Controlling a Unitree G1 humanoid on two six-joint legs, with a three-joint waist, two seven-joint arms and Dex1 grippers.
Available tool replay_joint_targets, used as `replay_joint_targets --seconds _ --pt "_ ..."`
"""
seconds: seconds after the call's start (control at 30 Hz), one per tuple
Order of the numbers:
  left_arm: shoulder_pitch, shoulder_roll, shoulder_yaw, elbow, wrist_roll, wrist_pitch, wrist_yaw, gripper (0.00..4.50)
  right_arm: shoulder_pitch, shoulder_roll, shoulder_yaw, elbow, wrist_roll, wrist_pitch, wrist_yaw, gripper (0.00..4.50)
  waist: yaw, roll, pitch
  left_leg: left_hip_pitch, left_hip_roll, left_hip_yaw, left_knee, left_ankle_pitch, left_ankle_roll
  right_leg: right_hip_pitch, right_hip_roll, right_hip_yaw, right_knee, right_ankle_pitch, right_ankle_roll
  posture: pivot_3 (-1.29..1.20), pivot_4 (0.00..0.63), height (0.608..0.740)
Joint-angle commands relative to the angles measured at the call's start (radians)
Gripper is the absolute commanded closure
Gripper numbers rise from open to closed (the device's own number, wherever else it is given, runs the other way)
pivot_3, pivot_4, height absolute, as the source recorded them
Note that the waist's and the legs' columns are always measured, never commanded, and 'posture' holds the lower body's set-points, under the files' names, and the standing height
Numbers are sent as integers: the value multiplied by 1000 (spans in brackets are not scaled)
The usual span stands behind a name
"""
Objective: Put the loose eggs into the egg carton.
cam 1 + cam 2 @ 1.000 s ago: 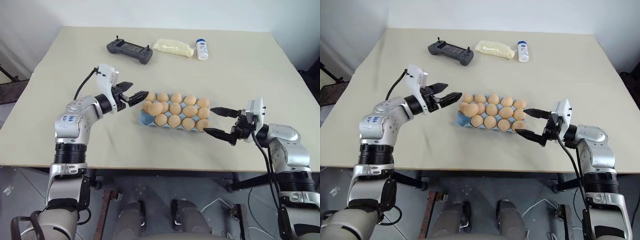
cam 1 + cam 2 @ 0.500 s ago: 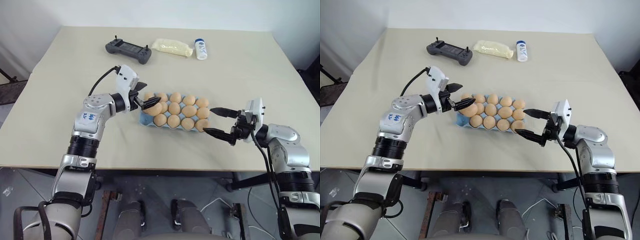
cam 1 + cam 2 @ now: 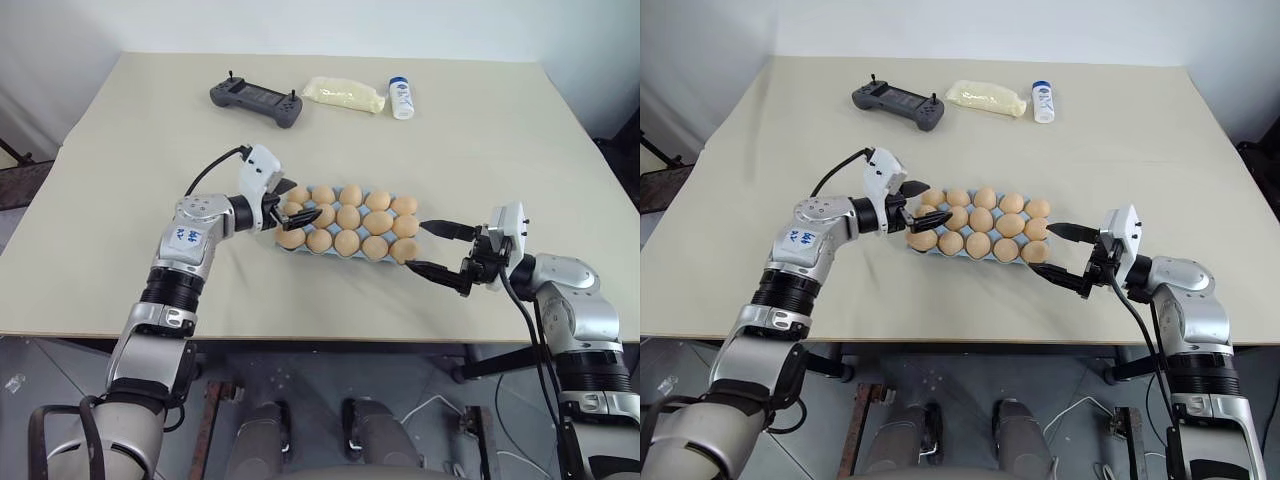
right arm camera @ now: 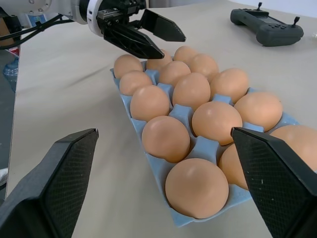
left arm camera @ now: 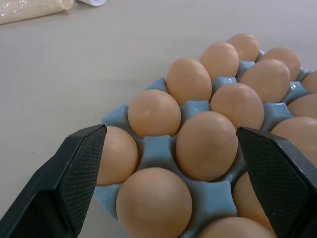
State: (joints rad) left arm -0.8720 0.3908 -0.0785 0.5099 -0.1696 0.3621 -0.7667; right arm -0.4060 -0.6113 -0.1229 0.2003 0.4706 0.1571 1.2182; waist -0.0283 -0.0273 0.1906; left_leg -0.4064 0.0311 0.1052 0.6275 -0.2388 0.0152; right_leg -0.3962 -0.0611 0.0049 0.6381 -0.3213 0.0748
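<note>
Left gripper (image 3: 291, 208): from my remote seat I see it spread wide and empty, its two black fingers (image 5: 79, 173) straddling the near-left end of the egg carton, just above the end eggs. I cannot tell whether a fingertip touches a shell.

Egg carton (image 3: 291, 245): light blue pulp tray, lidless, lying mid-table between my two arms, its long side running from 9 to 3 o'clock. Three rows of five cups.

Eggs (image 3: 348, 217): tan and matte, all seated upright in the carton; every cup I can see holds one.

Right gripper (image 3: 432, 248): released and empty, its fingers level and pointing toward 9 o'clock. It sits just beside the carton's right end, apart from it as far as I can tell.

Table (image 3: 500, 150): pale beige top under everything.

Controller (image 3: 257, 101): dark grey handheld at 11 o'clock from the carton, well apart, near the far edge.

Bag (image 3: 346, 95): pale yellow, lying flat at 12 o'clock, just right of the controller.

Bottle (image 3: 402, 98): small, white with a blue cap, lying just beside the bag's right end.
</note>
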Motion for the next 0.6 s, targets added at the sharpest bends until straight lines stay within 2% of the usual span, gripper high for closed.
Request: replay_joint_targets --seconds 0.03,0.23,0.37,0.5,0.6 --pt "2 29 33 -69 -2 2 8 31 3 -6 -17 -29 17 2 -2 0 0 0 0 0 0 0 0 0 0 0 0 0 0 0 0 0 150 740" --pt "40 69 101 -176 -41 55 37 31 -11 -6 -11 -16 16 0 9 0 0 0 0 0 0 0 0 0 0 0 0 0 -1 0 0 0 150 740" --pt "128 109 176 -306 -103 68 13 31 -24 -8 -11 -1 18 -7 29 0 -1 0 0 0 0 0 -1 0 0 0 0 0 -1 0 0 0 150 740" --pt "189 149 238 -355 -140 71 12 31 -54 -7 -3 30 8 -13 44 0 -2 0 0 0 0 0 0 0 0 0 0 0 0 0 0 0 150 740" --pt "280 202 306 -373 -199 57 -63 31 -90 -7 9 64 -1 -19 64 0 -6 0 0 0 0 0 0 0 0 0 -1 0 0 0 0 0 150 740"
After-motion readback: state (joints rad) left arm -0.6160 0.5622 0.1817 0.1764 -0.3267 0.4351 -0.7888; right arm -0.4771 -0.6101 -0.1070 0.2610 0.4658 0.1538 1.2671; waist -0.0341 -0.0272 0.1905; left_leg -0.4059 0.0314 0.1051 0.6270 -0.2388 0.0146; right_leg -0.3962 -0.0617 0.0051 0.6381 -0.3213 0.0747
